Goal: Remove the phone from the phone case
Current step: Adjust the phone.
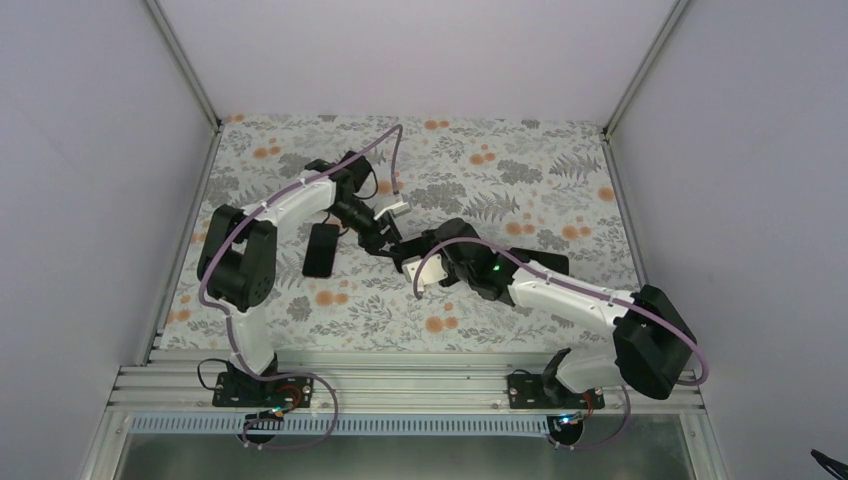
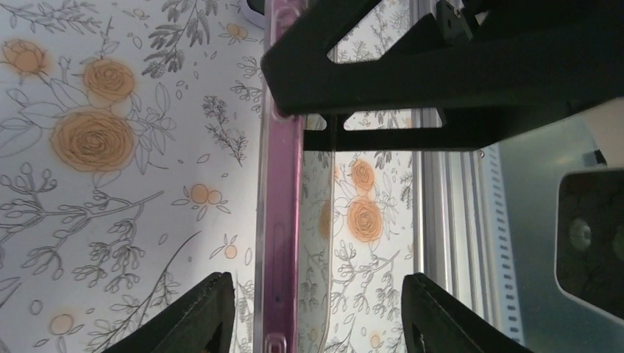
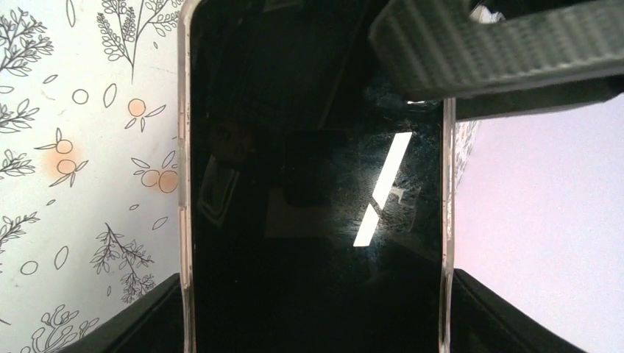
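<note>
Right pincer: we see it clamped across the clear pink-tinted plastic case, black glossy phone inside.
Left pincer: parted, straddling the case's edge, touching nothing.
Unclear: phone's ends are cut off; we cannot identify the flat black rectangle at nine o'clock.

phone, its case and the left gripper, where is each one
phone (image 3: pixel 309 206), right wrist view, middle of the dark screen
case (image 3: pixel 185 191), right wrist view, clear rim on the left side
left gripper (image 2: pixel 322 310), left wrist view, midway between its fingertips
</note>
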You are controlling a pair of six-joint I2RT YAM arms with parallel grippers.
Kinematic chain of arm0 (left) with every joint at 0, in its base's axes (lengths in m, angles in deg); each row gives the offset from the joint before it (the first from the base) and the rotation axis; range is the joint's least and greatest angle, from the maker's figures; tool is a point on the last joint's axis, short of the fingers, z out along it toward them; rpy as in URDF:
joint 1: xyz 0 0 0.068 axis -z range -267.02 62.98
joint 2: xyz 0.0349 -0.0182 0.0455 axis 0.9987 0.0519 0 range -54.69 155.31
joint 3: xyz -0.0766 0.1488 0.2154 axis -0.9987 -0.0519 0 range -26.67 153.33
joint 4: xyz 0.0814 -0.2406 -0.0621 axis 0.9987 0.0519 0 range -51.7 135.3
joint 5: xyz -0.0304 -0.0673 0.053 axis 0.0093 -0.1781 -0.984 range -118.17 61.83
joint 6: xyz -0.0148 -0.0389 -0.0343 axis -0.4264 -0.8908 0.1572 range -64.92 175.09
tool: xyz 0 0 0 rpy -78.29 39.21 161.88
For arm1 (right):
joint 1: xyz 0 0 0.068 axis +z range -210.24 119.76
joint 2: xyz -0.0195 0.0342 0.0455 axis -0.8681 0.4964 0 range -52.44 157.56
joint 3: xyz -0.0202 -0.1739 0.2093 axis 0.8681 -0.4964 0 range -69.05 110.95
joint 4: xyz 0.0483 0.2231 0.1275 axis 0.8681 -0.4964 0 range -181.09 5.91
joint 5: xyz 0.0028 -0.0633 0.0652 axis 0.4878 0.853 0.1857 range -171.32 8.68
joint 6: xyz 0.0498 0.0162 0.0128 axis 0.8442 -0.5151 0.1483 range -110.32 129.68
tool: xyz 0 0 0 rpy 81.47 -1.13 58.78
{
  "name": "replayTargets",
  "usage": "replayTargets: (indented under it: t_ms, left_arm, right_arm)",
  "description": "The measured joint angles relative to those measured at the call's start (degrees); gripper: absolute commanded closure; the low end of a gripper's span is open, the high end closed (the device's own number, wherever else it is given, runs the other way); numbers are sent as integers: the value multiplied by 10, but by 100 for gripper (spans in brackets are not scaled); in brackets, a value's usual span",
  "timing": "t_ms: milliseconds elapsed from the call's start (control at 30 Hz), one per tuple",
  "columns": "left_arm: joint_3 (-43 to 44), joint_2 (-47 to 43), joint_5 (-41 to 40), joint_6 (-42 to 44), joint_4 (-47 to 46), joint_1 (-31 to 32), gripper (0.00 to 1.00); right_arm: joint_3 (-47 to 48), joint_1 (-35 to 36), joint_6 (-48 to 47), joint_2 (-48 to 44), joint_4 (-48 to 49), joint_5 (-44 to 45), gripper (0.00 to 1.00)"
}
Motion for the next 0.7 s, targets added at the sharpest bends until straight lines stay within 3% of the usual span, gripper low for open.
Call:
replayTargets:
  t_ms: [167,267,333,533,700]
  left_arm:
    - [10,12,8,8,13,6,80]
    - [17,13,4,14,14,4,90]
    - [20,13,7,12,16,2,97]
    - [17,6,30,-10,16,-5,98]
    - [6,-33,45,-52,-35,-31,98]
  right_arm:
    - [0,8,-4,0,0,9,51]
    - [0,11,-8,-4,4,12,47]
    - [0,11,-9,-8,6,14,39]
    - [18,10,8,-12,-22,11,11]
    - [94,-2,96,-12,-69,-19,4]
